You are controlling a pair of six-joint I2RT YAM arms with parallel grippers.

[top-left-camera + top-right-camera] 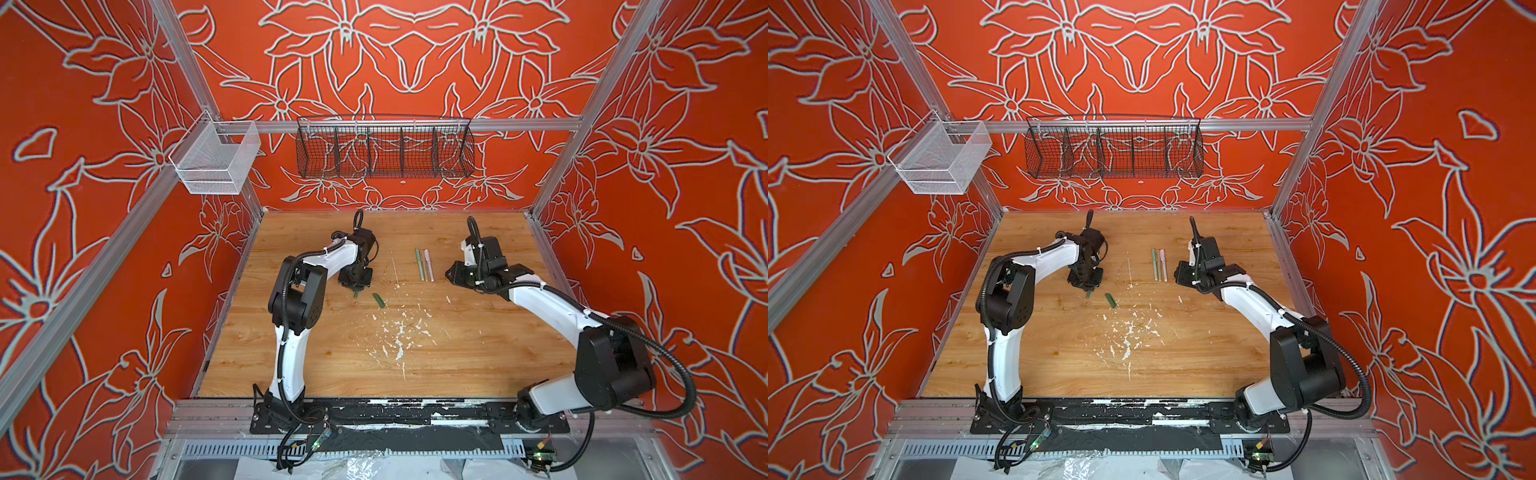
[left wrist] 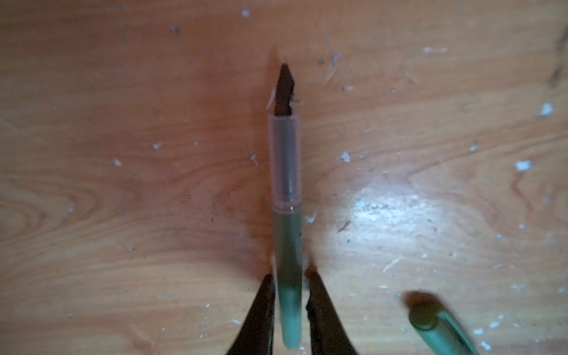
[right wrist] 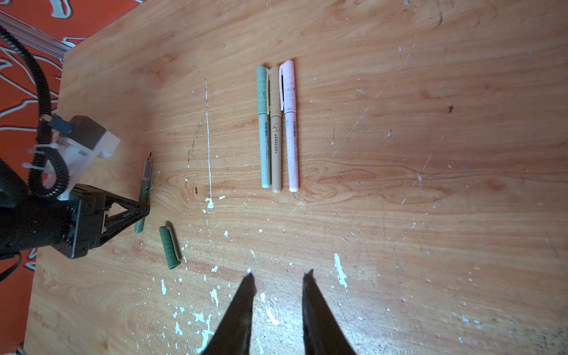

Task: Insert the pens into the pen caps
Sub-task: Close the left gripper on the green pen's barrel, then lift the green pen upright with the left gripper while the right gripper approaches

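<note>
Left pincer (image 2: 289, 274) flanks dark green pen (image 2: 287, 233), clear-collared, black-nibbed.

The desk (image 3: 399, 159) was brown wood with white spots (image 3: 210, 203). The dark green pen (image 2: 287, 246) had a black tip. The dark green cap (image 3: 169, 247) matched it. There was a light green pen (image 3: 264, 147), a tan pen (image 3: 276, 159) and a pink pen (image 3: 291, 147). The walls (image 1: 83, 208) were red with grey flowers.
</note>
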